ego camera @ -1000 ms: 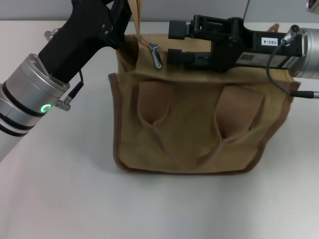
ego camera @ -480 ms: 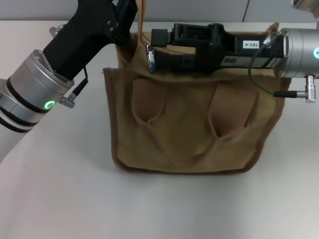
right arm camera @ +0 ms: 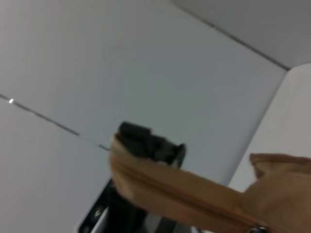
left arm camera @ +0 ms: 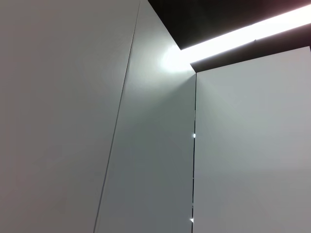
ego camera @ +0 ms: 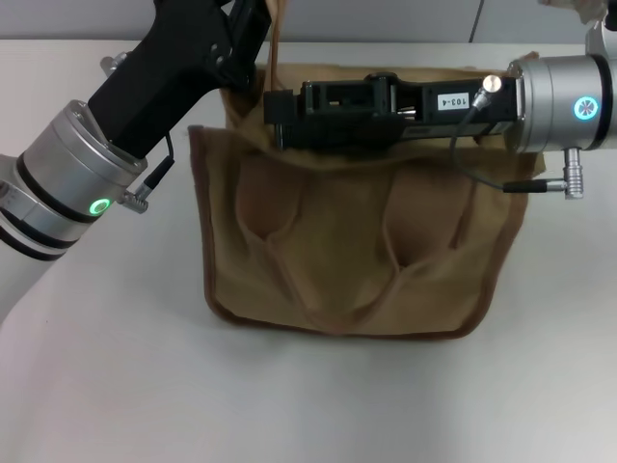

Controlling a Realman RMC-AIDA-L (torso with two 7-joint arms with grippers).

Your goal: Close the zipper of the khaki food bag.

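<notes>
At the centre of the white table (ego camera: 106, 386), the khaki food bag (ego camera: 347, 251) stands upright with its front face toward the robot, its two wide handle straps (ego camera: 289, 260) drooping in loops down that face and darker brown piping running along its bottom edge. The right gripper (ego camera: 278, 106) reaches in from 3 o'clock and lies flat across the top of the bag, its black body stretched along the opening and its tip near the bag's 11 o'clock corner. Whether its jaws are open or clasp anything there cannot be told, as the pull tab is hidden under the black housing in the head view. The left gripper (ego camera: 253, 24) comes in from 9 o'clock and slants up to the bag's far corner at 11 o'clock, where a thin tan strap (ego camera: 273, 43) rises beside it toward 12 o'clock; its jaws are cut off at the picture's edge, but they are clenched, most likely on the strap. In the right wrist view a ridge of tan fabric crosses the frame with the zipper (right arm camera: 184, 196) running along it as a seam line, a small bit of metal showing at its low end, and a black gripper part stands just behind the fabric's raised end. The left wrist view shows only pale wall panels (left arm camera: 73, 121) and a bright light strip (left arm camera: 243, 35).
</notes>
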